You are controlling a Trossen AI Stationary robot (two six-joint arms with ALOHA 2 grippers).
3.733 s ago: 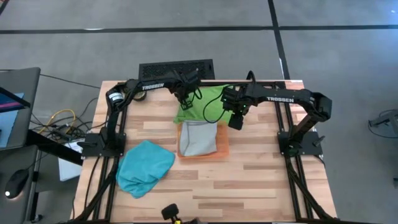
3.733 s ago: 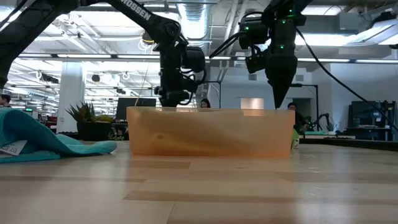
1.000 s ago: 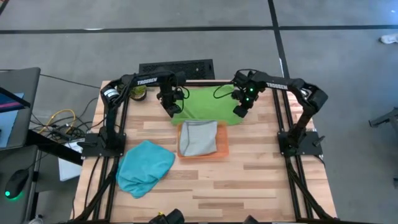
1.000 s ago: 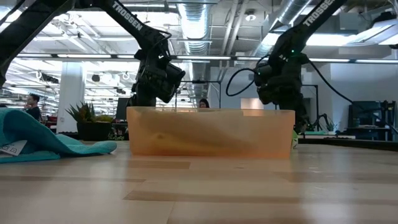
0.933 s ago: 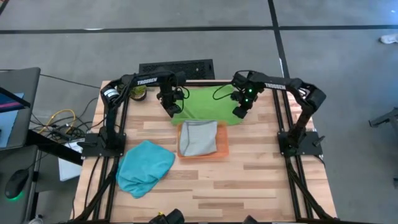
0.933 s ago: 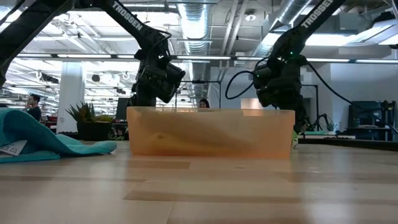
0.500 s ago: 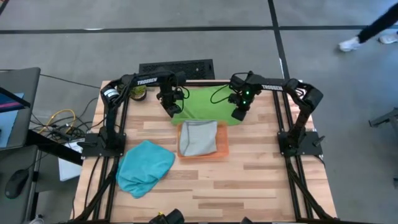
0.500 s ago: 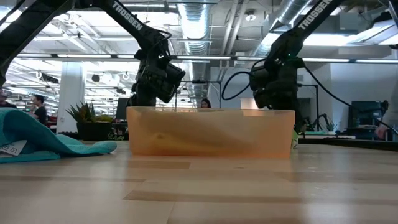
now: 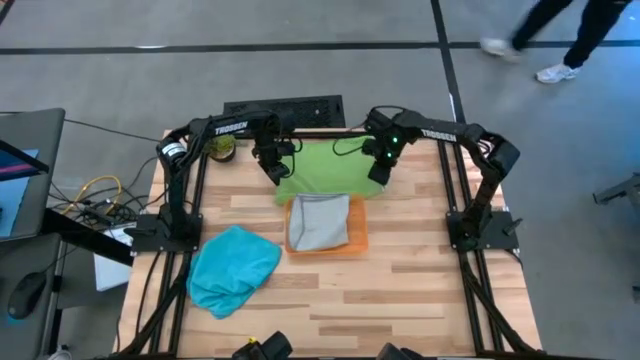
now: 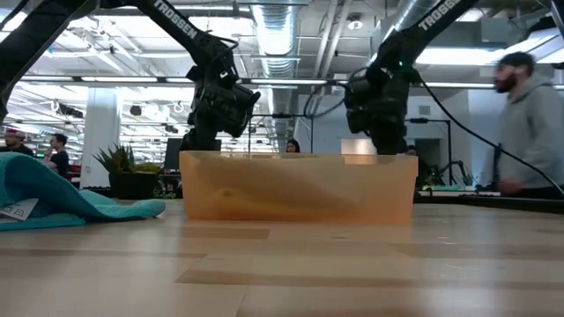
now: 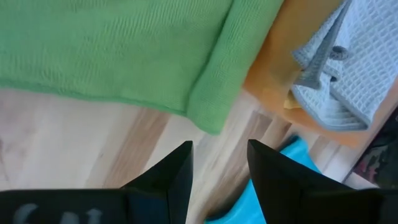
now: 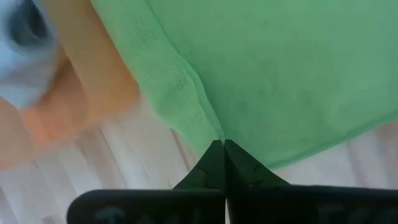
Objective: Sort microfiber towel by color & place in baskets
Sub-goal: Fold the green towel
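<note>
A green towel [image 9: 322, 165] lies spread on the far middle of the table. Its near edge reaches the orange basket [image 9: 358, 240], in which a grey towel [image 9: 320, 222] lies. A teal towel [image 9: 233, 268] lies bunched at the near left. My left gripper [image 11: 217, 165] is open above bare wood, just off the green towel's near left corner [image 11: 208, 118], and touches nothing. My right gripper [image 12: 222, 155] is shut on the green towel at its near right. In the low view the basket's wall [image 10: 298, 187] hides both grippers' fingertips. My right gripper pinches the green towel's hemmed edge [image 12: 208, 134] near its near right corner between its two fingers. The fingers come steeply from above. The rest of the towel lies on the table; whether one layer or several are held cannot be told.
A small potted plant [image 9: 221, 147] stands at the far left corner, and a black perforated panel [image 9: 284, 108] lies beyond the table's far edge. A person [image 10: 529, 123] walks through the room behind. Bare wood lies at the near right of the table.
My right gripper has shut on the green towel's near right edge. It has then moved a little up and toward the table's left and far side, drawing that corner inward. The left gripper has moved and opened.
</note>
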